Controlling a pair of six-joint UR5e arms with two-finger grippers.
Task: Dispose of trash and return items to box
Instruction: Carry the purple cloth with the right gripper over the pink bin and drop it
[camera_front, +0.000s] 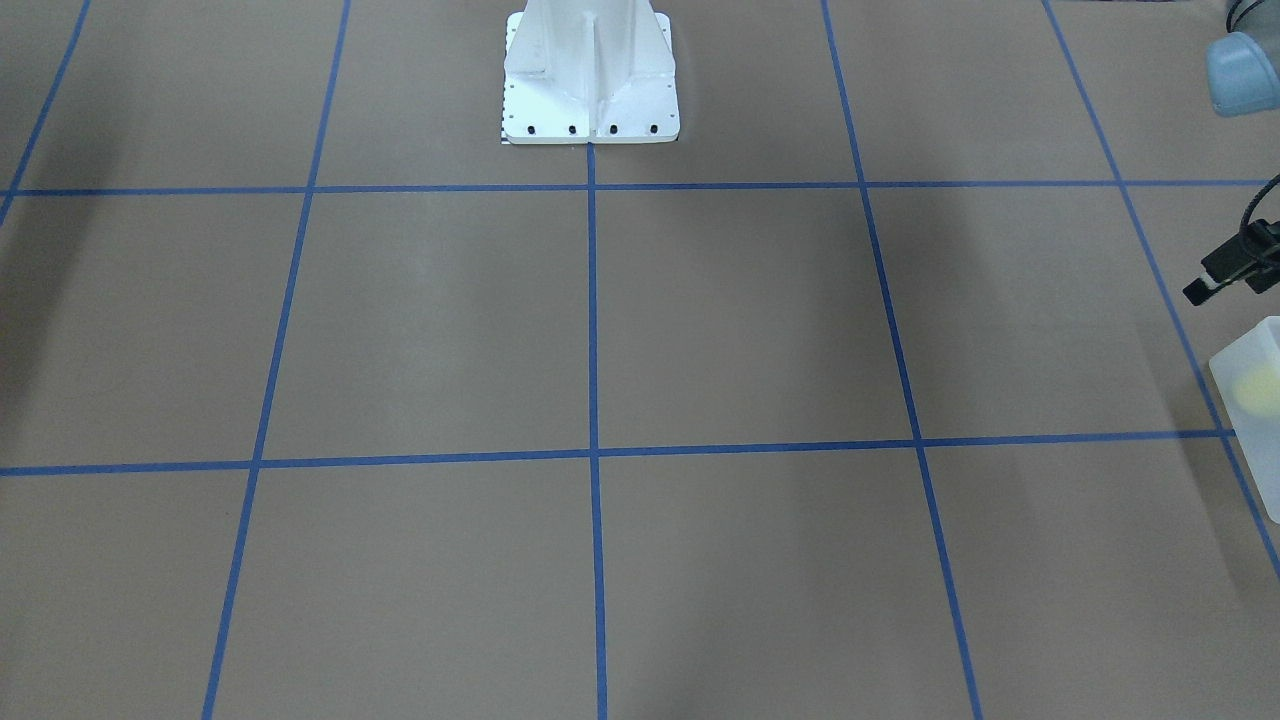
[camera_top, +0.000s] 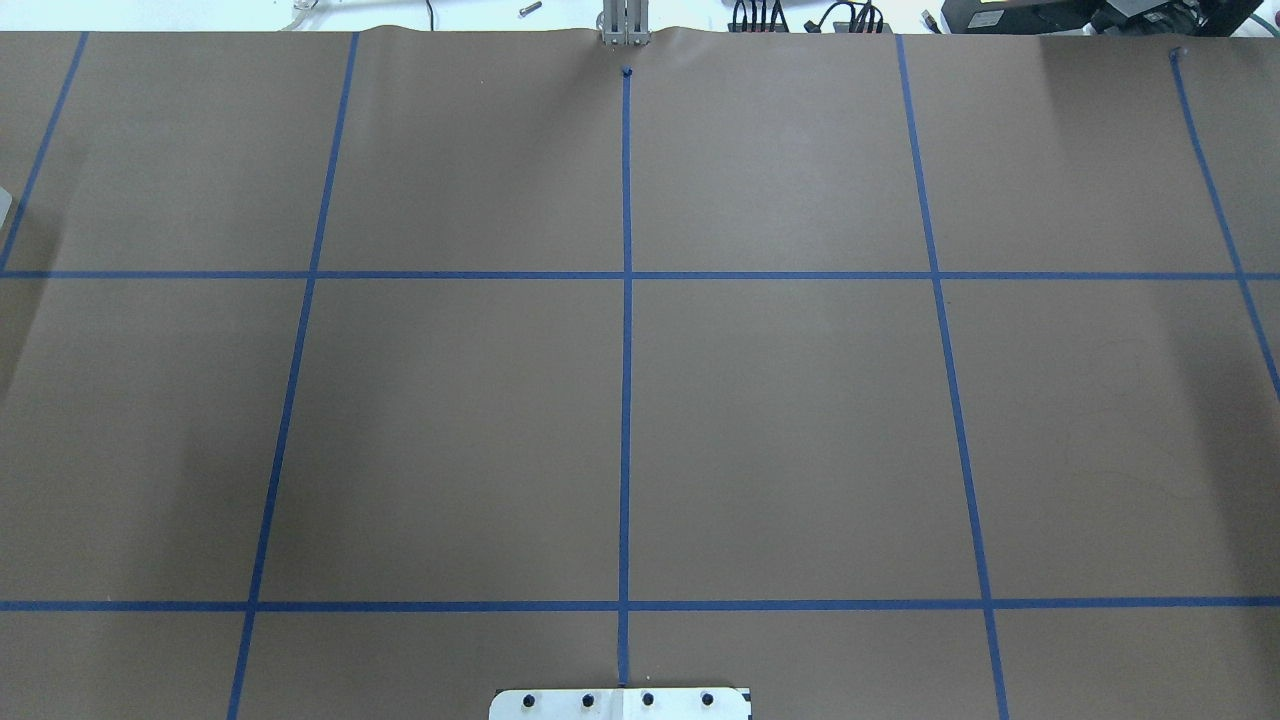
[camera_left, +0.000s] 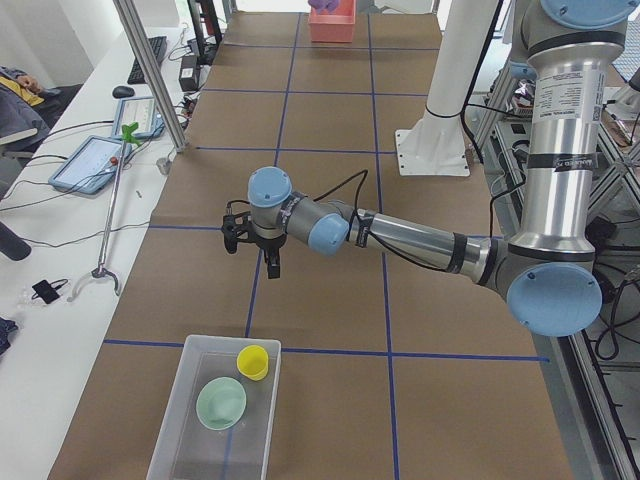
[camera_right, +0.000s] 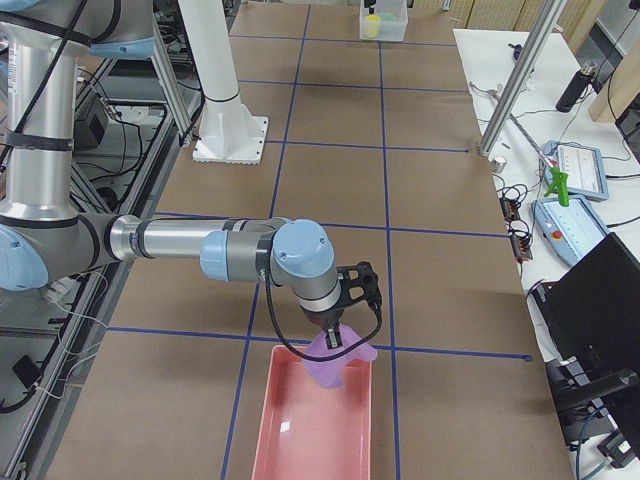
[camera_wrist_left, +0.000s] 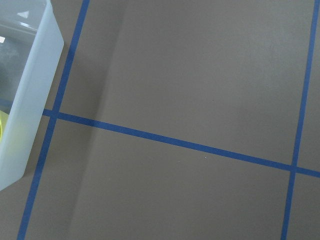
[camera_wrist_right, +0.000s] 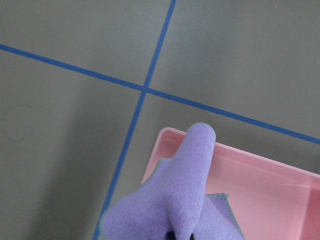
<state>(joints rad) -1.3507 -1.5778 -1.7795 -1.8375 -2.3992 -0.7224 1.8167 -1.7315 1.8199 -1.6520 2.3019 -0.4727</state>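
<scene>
Brown paper ruled in blue tape covers the long table, its central squares bare in both fixed views, while the work goes on at its two ends. At the robot's left end, the yellow cup and the mint-green bowl sit side by side inside the translucent box. That half of the job looks finished. The left gripper hangs above the paper near the box, apart from it, and its jaws stand wide open. At the far end, the right gripper hovers over the near rim of a pink tray. A purple cloth is bunched up to its fingers and appears pinched between them. Its lower folds hang at the tray's edge rather than over the middle. The step in hand appears to be depositing the cloth in the tray. The next move probably calls for carrying the cloth farther over the tray floor before the jaws part, so that it drops inside and does not drape across the rim.
</scene>
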